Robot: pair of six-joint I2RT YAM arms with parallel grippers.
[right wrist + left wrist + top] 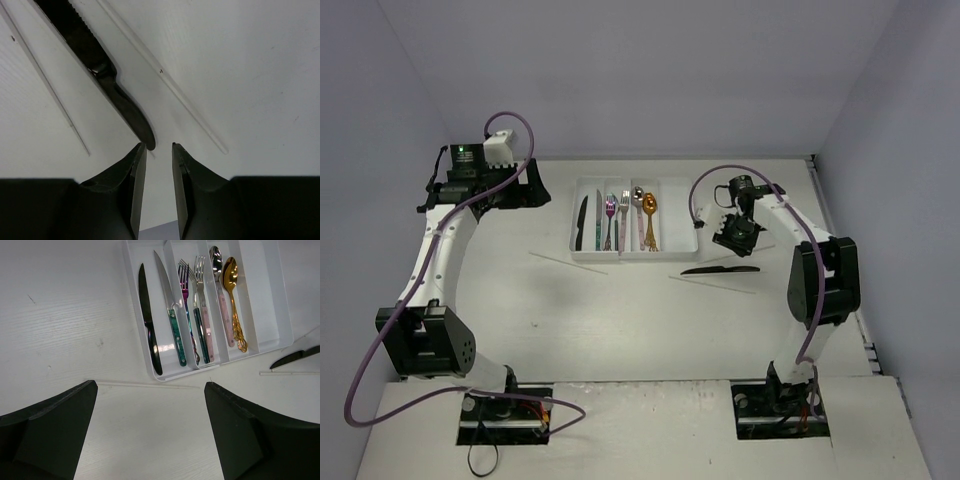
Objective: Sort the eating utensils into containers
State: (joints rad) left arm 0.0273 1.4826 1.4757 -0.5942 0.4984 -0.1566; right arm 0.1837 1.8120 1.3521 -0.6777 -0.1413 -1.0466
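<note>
The white tray point(685, 215) lies at the table's far middle. It holds a black knife point(149, 320), a teal-handled knife point(170, 310), three forks point(197, 305), a pink-handled spoon point(222, 300) and two stacked gold spoons point(234, 300); its rightmost compartment point(270, 295) is bare. A second black knife point(720, 268) lies on the table in front of the tray. My right gripper point(735, 235) hangs over its handle end point(142, 132), jaws narrowly apart and empty point(159, 146). My left gripper point(535, 185) is wide open and empty point(150, 384) left of the tray.
Thin pale chopsticks lie on the table: one point(567, 263) before the tray's left corner, one point(712, 285) below the loose knife, and one point(165, 80) beside the knife in the right wrist view. The right table edge point(845, 270) is close to the right arm.
</note>
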